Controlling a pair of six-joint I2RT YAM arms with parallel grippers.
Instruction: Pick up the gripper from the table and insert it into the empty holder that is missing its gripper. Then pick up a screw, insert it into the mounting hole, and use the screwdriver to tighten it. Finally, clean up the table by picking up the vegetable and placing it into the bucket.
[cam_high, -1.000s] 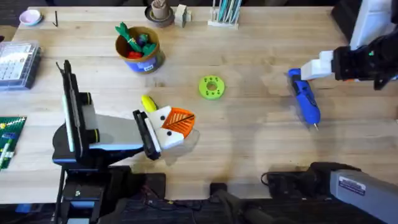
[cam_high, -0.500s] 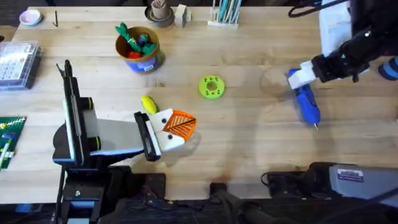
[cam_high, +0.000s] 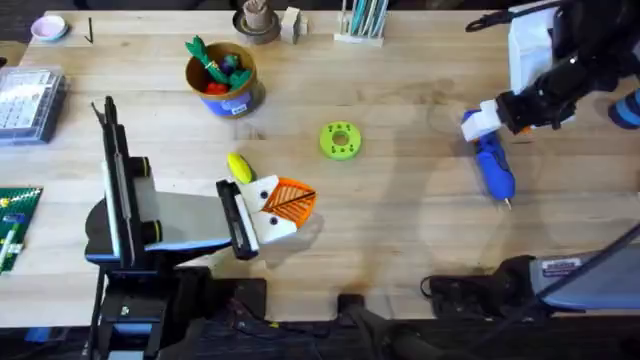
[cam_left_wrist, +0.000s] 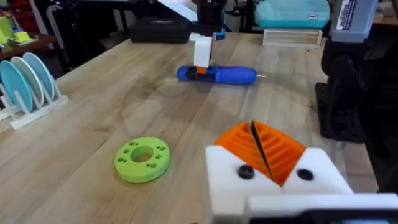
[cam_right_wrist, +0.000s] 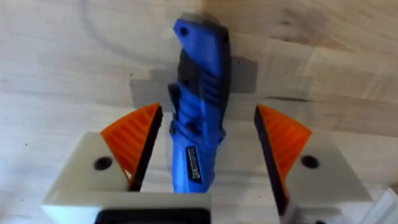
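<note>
Step in hand, by judgement: screwdriver pickup ahead of tightening; vegetable cleanup not yet done.

Right gripper (cam_right_wrist: 204, 146) positioned over the screwdriver (cam_high: 492, 165) near the right edge of the tabletop; orange pads (cam_right_wrist: 134, 140) spread apart, one on each side of the blue handle, neither pressing on it; handle lying flat on the wood, metal tip toward the near edge.

Left gripper (cam_left_wrist: 267, 149) resting near the near edge, left of the tabletop's middle; ribbed orange tips pressed together with nothing between them; both white bases showing orange tips, each with a dark mounting hole (cam_left_wrist: 245, 172); presence of a screw in either hole not discernible.

Vegetable (cam_high: 239, 166) lying on the tabletop just beside the left gripper, on its far side; bucket (cam_high: 226, 82) standing toward the far edge, left of centre, already holding red and green toys; green disc (cam_high: 340, 140) near the tabletop's middle.

Next move calls for: lowering until the pads bracket the thick part of the handle; closing squarely across it; lifting without rolling the tool; then aligning the tip with the hole.
</note>
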